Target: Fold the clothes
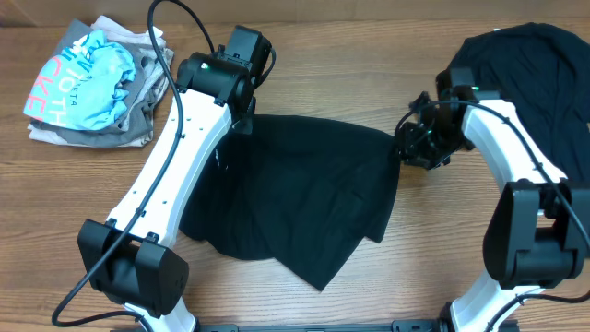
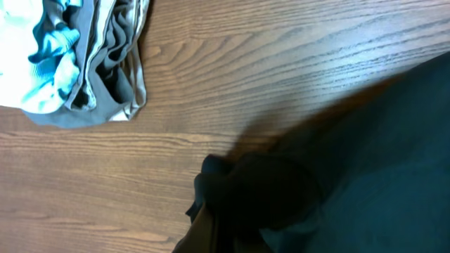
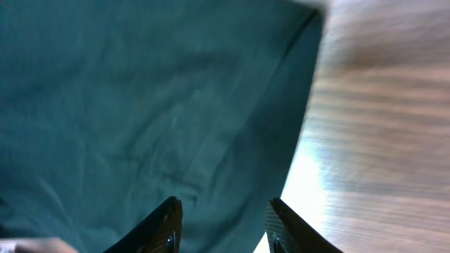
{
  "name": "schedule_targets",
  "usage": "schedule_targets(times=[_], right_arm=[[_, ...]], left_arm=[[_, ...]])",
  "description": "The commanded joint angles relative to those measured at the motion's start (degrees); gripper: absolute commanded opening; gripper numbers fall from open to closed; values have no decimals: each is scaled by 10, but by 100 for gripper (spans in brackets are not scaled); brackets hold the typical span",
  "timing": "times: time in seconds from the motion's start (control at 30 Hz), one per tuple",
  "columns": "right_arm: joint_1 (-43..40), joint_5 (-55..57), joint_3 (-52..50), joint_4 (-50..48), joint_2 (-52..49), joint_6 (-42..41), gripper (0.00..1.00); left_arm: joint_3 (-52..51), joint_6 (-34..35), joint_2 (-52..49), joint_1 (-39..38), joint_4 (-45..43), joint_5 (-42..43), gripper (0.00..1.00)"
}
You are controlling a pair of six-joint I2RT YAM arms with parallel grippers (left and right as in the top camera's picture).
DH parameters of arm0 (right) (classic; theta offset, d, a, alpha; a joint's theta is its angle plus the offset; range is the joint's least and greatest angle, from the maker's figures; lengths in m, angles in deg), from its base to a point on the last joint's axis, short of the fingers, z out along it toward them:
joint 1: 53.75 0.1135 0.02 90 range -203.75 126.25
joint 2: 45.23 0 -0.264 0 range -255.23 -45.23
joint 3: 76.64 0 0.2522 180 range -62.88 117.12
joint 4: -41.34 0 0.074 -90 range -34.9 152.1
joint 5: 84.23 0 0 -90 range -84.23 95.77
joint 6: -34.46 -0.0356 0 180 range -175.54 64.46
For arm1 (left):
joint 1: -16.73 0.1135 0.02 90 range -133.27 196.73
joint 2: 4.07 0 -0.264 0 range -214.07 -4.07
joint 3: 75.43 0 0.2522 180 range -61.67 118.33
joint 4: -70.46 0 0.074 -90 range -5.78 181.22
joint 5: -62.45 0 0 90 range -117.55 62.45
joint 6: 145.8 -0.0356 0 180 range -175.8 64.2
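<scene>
Black T-shirt (image 1: 295,194) lies mid tabletop (image 1: 369,37). Soft, limp, light, so best grabbed at corners/hems. L fingers (image 1: 243,122) closed tight, pinching its far-left corner. R fingers (image 3: 165,225) partly apart over its right edge, holding nothing.

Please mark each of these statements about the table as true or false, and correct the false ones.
1. A soft black fabric T-shirt lies spread in the middle of the brown wooden table. True.
2. The crumpled pile of light blue and grey clothes sits at the far right corner. False: it sits at the far left corner.
3. The right gripper has its jaws apart over the T-shirt's edge. True.
4. The left gripper hangs open over bare wood. False: it is shut on a bunched corner of the T-shirt.
5. A second heaped black garment lies at the far right. True.
</scene>
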Motion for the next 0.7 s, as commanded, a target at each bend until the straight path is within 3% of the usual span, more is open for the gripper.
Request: schedule_targets(times=[0.0,0.13,0.33,0.4,0.53,0.67], right_arm=[[45,-12,-2,12,23,12,43],[96,3,-25,1,23,47,43],[155,141,-86,-62,23,50,44],[161,164,-111,-77,23,103,45],[161,157,-145,-127,23,168,47],[164,82,-155,-161,23,224,47]], left_arm=[[4,-17,-3,3,-10,-2,4],[4,-24,-3,4,-24,-2,4],[4,-35,-3,4,-43,-1,4],[4,-46,-3,4,-50,0,4],[4,-60,-3,4,-60,0,4],[4,-60,-3,4,-62,0,4]])
